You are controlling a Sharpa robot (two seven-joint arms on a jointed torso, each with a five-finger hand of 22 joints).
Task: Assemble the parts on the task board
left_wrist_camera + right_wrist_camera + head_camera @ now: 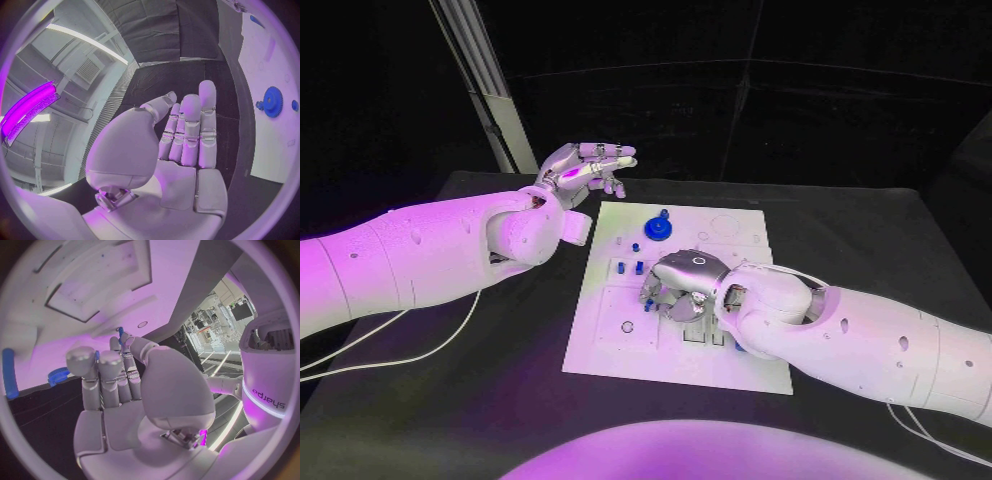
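The white task board [678, 345] lies in the middle of the black table. A blue gear [661, 225] [272, 101] [58, 375] stands near the board's far edge. Small blue pegs [629, 267] stand on the board's left half. My right hand [682, 285] hovers low over the board's middle with its fingers curled down. In the right wrist view the thumb and a finger pinch a small blue peg [119, 332] at their tips. My left hand [589, 165] [181, 145] is raised beyond the board's far left corner, fingers straight, with nothing in it.
A blue bar [7, 380] lies on the board near the gear. Another small blue piece [740, 345] sits near the board's front right. Bare black table [488, 400] runs along both sides of the board. A pale post [495, 100] stands behind the left hand.
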